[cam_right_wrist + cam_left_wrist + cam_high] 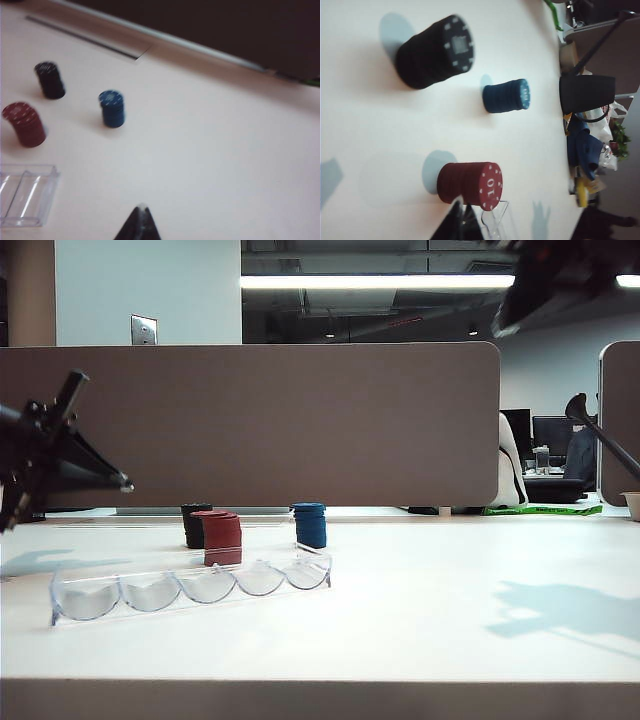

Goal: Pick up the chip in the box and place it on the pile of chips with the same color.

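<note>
Exterior view, left hand [122, 483] closed, empty, left of red pile [221, 530]; right hand [141, 210] pinched shut, raised.

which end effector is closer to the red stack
Left. The left end effector hangs shut in the air just left of the red stack. The right end effector is up at the top right of the exterior view, far above and right of it.

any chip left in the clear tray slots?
No: in the exterior view all five slots of the clear tray look empty, and the red stack stands behind it.
</note>
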`<state>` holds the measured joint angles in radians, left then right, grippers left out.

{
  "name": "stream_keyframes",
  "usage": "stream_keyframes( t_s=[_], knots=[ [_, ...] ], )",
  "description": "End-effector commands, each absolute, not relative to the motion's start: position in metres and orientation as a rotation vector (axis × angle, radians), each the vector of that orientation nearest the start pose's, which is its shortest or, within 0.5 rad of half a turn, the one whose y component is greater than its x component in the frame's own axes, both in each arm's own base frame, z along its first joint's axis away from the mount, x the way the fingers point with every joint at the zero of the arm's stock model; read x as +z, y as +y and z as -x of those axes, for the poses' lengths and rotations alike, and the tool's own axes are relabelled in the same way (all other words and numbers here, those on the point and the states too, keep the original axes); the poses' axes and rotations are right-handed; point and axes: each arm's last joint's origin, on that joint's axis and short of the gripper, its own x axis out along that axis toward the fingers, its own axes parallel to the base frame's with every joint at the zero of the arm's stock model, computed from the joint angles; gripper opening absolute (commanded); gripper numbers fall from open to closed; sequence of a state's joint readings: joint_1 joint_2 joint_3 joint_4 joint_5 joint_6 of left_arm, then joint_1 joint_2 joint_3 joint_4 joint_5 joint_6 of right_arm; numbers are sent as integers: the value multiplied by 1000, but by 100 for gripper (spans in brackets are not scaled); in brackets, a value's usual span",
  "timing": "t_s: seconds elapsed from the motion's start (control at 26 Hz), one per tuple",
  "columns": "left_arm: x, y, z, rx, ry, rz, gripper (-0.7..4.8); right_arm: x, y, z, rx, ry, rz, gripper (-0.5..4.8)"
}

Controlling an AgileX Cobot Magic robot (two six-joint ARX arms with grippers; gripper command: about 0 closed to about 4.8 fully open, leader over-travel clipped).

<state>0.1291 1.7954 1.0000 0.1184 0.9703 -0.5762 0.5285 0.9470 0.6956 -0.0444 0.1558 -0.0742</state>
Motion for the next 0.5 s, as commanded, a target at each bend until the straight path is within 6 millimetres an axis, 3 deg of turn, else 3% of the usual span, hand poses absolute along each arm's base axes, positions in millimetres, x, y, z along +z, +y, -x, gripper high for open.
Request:
stream_keyframes(
  t_s=[0.04, 0.31, 0.38, 0.5],
  knots=[
    [199, 23, -352, -642, 717, 715, -6, 298, 88, -169, 293, 244, 179, -6],
    [240, 23, -330, -526, 609, 476, -6, 308, 70, -153, 227, 216, 165, -6],
    [269, 23, -311, -435, 534, 321, -6, 304, 61, -143, 200, 179, 147, -6],
    [291, 23, -295, -404, 450, 230, -6, 294, 54, -133, 174, 155, 133, -6]
  ],
)
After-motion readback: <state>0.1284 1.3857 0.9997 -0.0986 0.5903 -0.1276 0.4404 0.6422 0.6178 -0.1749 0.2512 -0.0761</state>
